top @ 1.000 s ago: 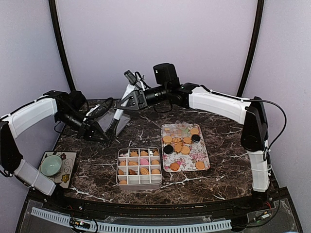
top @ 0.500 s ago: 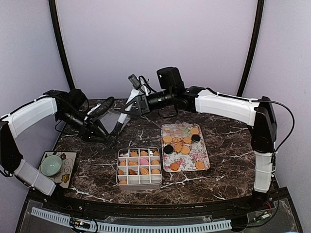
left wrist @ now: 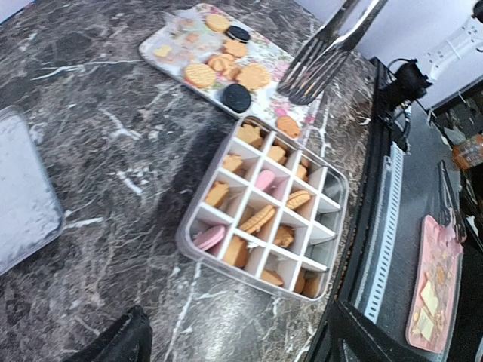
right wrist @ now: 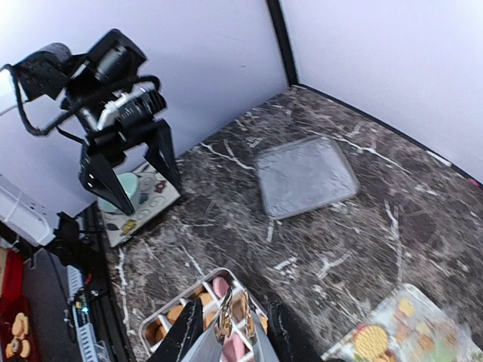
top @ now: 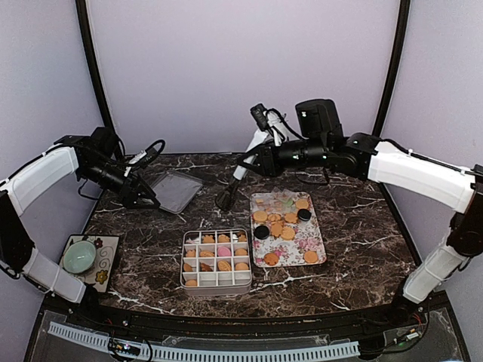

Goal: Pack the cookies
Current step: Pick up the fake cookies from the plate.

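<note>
The right gripper (top: 250, 158) is clamping the metal tongs (top: 229, 190), their tips hanging below it, near the cookies (top: 278, 226) on the floral tray (top: 317, 243); the left gripper (top: 143, 197) is hovering spread, empty. Tongs twisting in that grip could crush or drop a biscuit.

No writing, label, brand, number or sign is legible anywhere, neither on the cookies (top: 281, 226), the divided tin (top: 216, 289), the flowered tray (top: 314, 238) nor the metal tongs (top: 235, 181).
</note>
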### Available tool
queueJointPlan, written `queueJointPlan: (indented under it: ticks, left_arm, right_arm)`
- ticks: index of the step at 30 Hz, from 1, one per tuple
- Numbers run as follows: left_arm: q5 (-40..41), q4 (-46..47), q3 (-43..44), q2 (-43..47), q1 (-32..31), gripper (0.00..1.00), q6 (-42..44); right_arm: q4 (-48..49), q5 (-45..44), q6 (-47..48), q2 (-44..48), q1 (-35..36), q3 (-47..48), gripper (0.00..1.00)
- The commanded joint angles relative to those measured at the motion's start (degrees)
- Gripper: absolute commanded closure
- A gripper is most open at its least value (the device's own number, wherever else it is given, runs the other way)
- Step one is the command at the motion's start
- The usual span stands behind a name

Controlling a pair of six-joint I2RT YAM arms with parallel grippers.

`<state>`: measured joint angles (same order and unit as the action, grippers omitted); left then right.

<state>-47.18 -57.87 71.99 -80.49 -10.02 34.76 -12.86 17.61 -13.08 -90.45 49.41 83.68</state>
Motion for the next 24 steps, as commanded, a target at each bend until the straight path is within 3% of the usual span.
queueJointPlan:
  ticks: [1, 12, 14, 17, 24]
  left_arm:
    - [2.6, 2.1, 2.3, 1.3, 5.1, 0.15, -4.6]
    - [1.8, 1.3, 1.5, 0.2, 6.5, 0.15, -4.4]
    - [3.7, 2.4, 1.5, 0.2, 6.4, 0.14, -5.4]
    - [8.9, 4.3, 1.6, 0.4, 6.7, 0.02, -7.4]
    - [13.3, 5.7, 0.8, 0.7, 7.1, 0.01, -8.5]
  right_arm:
    - [0.4, -13.9, 2.0, 7.0, -0.9, -8.0, 0.73]
    - [4.1, -27.7, -0.6, 15.9, -1.1, -24.4, 0.73]
    - [4.9, -28.8, -1.2, 16.3, -1.2, -25.8, 0.72]
    - [5.5, -31.1, -1.7, 16.4, -1.2, -27.0, 0.72]
    - [8.1, -32.8, -3.0, 16.2, -1.4, -28.4, 0.70]
